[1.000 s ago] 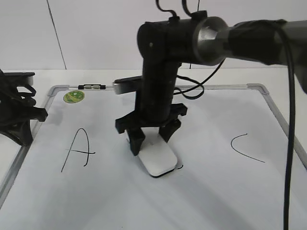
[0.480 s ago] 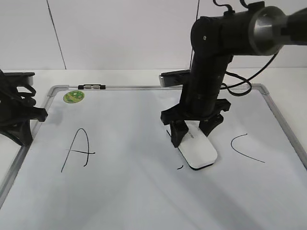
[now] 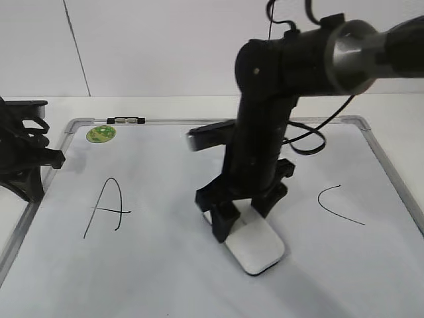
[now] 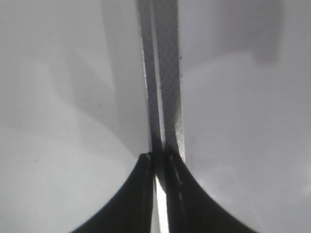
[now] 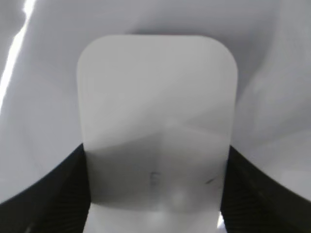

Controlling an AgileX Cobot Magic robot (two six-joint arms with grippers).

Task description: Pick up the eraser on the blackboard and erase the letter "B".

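Note:
The blackboard (image 3: 165, 265) is a white board with a silver frame lying flat. My right gripper (image 3: 244, 215) is shut on the white eraser (image 3: 255, 247) and holds it flat on the board's middle, between the black "A" (image 3: 108, 207) and the black "C" (image 3: 338, 202). In the right wrist view the eraser (image 5: 155, 121) fills the frame between the two black fingers (image 5: 155, 194). No stroke of the letter "B" shows; the spot is under the arm and the eraser. My left gripper (image 3: 30, 165) rests shut at the board's left edge, over the frame rail (image 4: 165, 92).
A round green sticker (image 3: 101, 134) and a small black-and-silver clip (image 3: 126, 120) sit at the board's far left corner. The right arm's cable (image 3: 308, 142) hangs over the board's far part. A white wall stands behind the table.
My right gripper swept the eraser right, then back left and nearer the front. The small black marks seen beside the eraser earlier no longer show. The left arm has not moved.

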